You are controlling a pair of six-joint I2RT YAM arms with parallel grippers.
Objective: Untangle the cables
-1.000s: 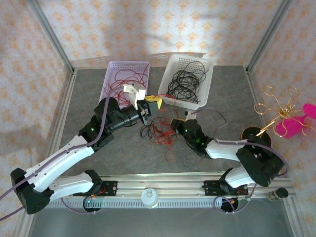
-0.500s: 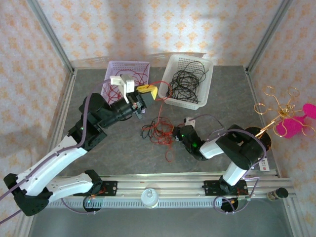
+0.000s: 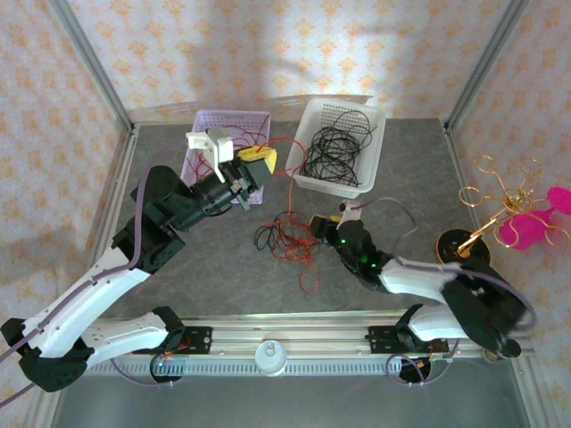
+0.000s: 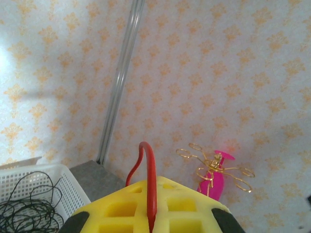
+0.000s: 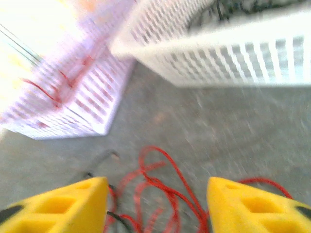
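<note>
Now wht basket (image 3: 373, 143) has blk wires (image 3: 332, 147), lilac basket (image 3: 207, 125) red wires (image 3: 236, 136).

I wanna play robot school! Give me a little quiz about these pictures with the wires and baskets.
1. True or false: the left gripper pinches a thin red wire.
2. The right gripper has its jaws: A apart, B shut tight, C round a basket.
3. Fill in: the looped black wires lie in the plastic mesh basket coloured ____.
Key: 1 true; 2 A; 3 white.
</note>
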